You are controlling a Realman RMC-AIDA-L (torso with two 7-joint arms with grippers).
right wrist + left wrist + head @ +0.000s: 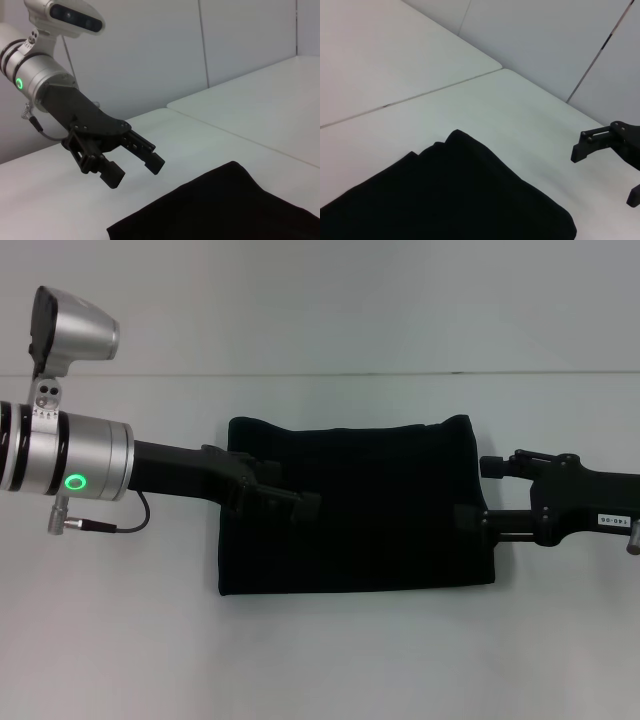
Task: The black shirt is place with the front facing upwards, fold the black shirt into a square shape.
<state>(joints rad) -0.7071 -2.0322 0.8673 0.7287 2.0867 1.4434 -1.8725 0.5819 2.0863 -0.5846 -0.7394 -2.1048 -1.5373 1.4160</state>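
Black shirt (380, 505): soft matt cloth, plain, light-swallowing, gently rumpled at the corners. Tabletop (320, 660): smooth, pale, faintly satin, with a thin seam across. Left hand (290, 498): matt black rigid plastic or painted metal, fingers parted; behind it a brushed silver metal wrist casing with a glowing green ring. Right hand (475, 495): same matt black hard finish, fingers spread. Wall panels (240, 40): smooth, matt grey.
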